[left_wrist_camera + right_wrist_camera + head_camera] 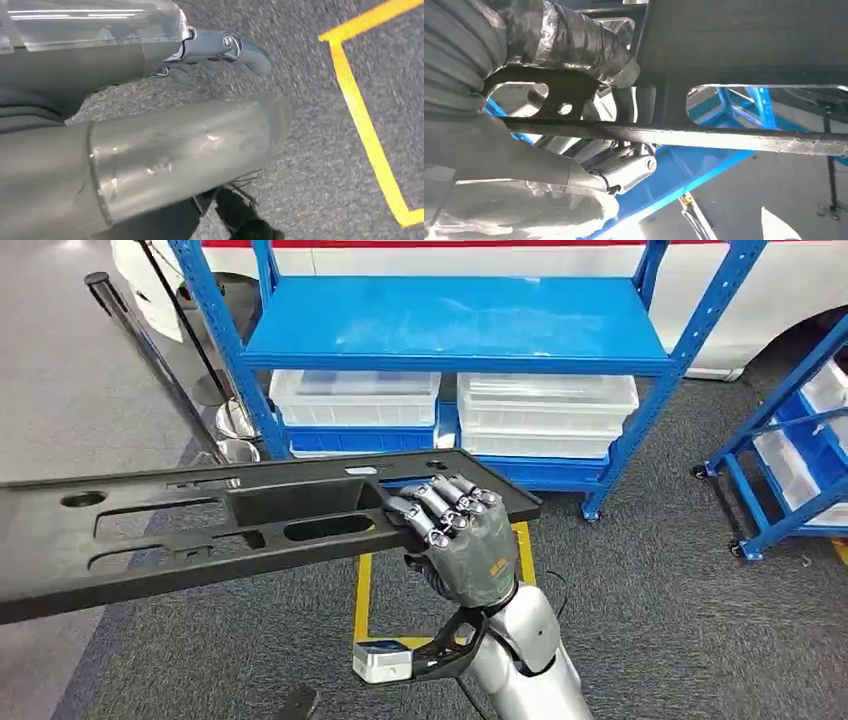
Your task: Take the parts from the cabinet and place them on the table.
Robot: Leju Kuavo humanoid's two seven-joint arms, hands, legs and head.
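right hand [462, 536] grips black panel [200, 525] near one end | left hand [150, 145]: fingers I cannot tell | I judge panel long, stiff, end-heavy; midspan hold steadier

Right hand [539, 115] gripping the black panel [744, 50].
Thumb and fingers [624, 170] clamp its slotted edge; blue shelving [704, 170] behind.

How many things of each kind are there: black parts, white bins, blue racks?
Long black plastic part, held by right hand: 1
White plastic bins: about 6
Blue metal racks: 2
Total: about 9
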